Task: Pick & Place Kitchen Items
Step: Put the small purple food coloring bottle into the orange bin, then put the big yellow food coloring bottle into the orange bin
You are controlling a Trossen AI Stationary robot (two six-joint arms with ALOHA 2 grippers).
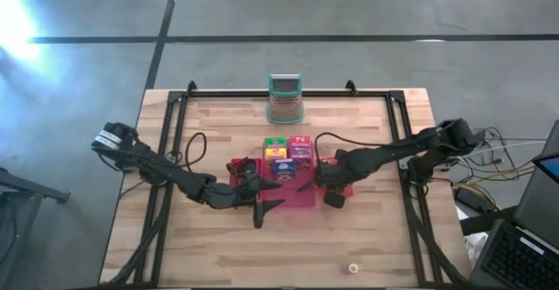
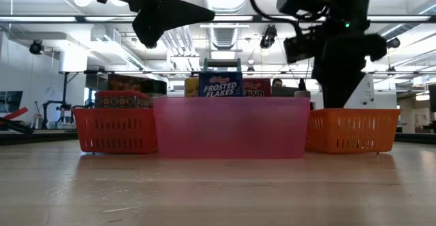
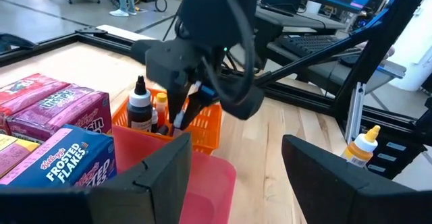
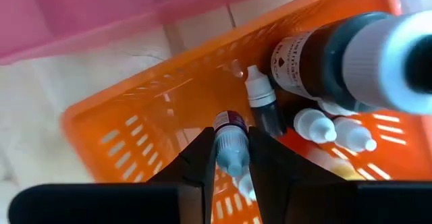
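Right gripper (image 4: pixel 233 158) is clenched on a small capped bottle (image 4: pixel 231 143) over the orange basket (image 4: pixel 135 126); next I judge I lower it in and let go.

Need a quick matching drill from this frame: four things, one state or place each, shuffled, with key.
1. right gripper
2. left gripper
3. Frosted Flakes box
4. dark black-capped bottle

A. in the pink bin
B. open, holding nothing, above the pink bin
C. standing in the orange basket
D. shut on a small bottle

Pairs: 1-D, 2-B, 3-A, 4-C
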